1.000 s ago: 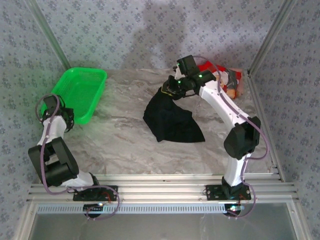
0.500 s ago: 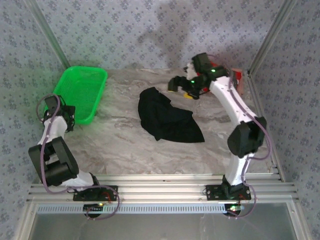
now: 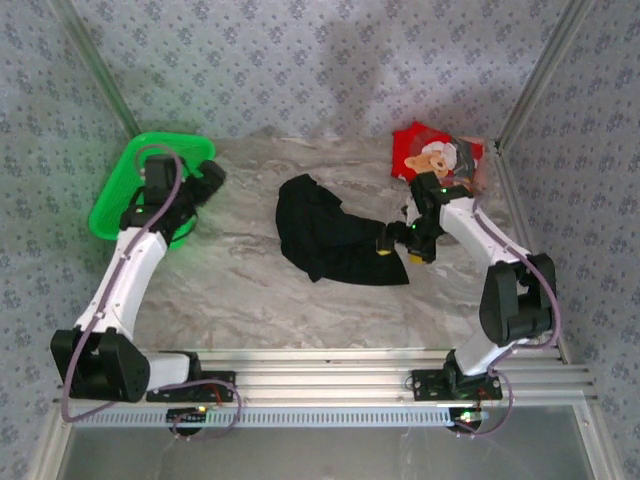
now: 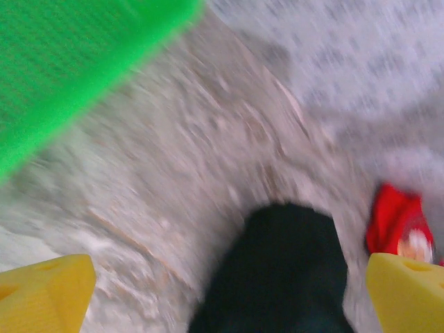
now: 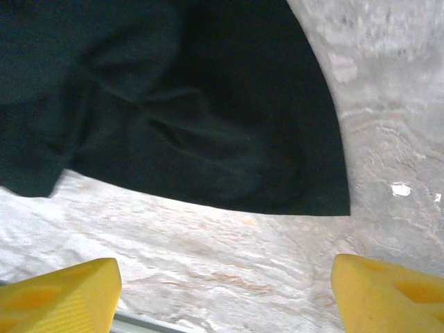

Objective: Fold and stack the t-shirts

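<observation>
The black t-shirt [image 3: 330,235] lies crumpled in the middle of the table. The red t-shirt [image 3: 435,155] with the teddy bear print sits bunched at the back right. My right gripper [image 3: 400,248] hovers at the black shirt's right edge, open. In the right wrist view its yellow fingertips [image 5: 59,295] stand wide apart over bare table, and the gripper [image 5: 225,295] is just short of the black t-shirt [image 5: 194,104]. My left gripper [image 3: 210,178] is open by the basket's right side. The blurred left wrist view has the gripper [image 4: 229,291] facing the black t-shirt [image 4: 291,270] and red t-shirt [image 4: 395,222].
A green mesh basket [image 3: 110,205] stands at the back left, partly under my left arm, and its green wall [image 4: 69,62] shows in the left wrist view. Metal frame posts rise at both back corners. An aluminium rail [image 3: 320,375] runs along the near edge.
My right gripper let go of the black shirt, swung right and came down to its right edge. My left arm rose from beside the basket and reached over its right side. Both grippers opened.
</observation>
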Controlling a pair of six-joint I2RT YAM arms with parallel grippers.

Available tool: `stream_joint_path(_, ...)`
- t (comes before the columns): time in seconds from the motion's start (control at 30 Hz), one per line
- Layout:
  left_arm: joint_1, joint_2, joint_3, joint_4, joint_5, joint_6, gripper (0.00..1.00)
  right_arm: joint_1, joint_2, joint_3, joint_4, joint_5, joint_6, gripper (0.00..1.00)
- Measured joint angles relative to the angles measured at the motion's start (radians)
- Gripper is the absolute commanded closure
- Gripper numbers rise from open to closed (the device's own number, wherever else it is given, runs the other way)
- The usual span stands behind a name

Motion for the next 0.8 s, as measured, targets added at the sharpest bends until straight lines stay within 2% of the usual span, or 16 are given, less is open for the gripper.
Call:
stream_joint_path(0.17, -0.178, 0.034, -0.092, 0.029, 0.079, 0.096, 0.06, 0.008, 0.026, -0.131, 0.075, 0.04, 0.022, 0.3)
stream_joint_path(0.27, -0.245, 0.125, -0.104, 0.022, 0.114, 0.142, 0.09, 0.024, 0.042, -0.158, 0.092, 0.082, 0.038, 0.31)
stream_joint_path(0.4, -0.303, 0.265, -0.103, 0.019, 0.12, 0.175, 0.1, 0.055, 0.063, -0.185, 0.146, 0.152, 0.071, 0.39)
stream_joint_path(0.47, -0.323, 0.327, -0.101, 0.02, 0.119, 0.18, 0.11, 0.069, 0.087, -0.196, 0.177, 0.181, 0.09, 0.48)
stream_joint_path(0.7, -0.351, 0.523, 0.008, 0.016, 0.101, 0.19, 0.15, 0.077, 0.117, -0.185, 0.171, 0.259, 0.149, 0.89)
stream_joint_path(0.77, -0.352, 0.578, 0.048, 0.024, 0.097, 0.188, 0.21, 0.078, 0.119, -0.177, 0.176, 0.261, 0.153, 0.98)
stream_joint_path(0.8, -0.352, 0.602, 0.063, 0.029, 0.097, 0.188, 0.25, 0.08, 0.119, -0.175, 0.184, 0.257, 0.159, 1.0)
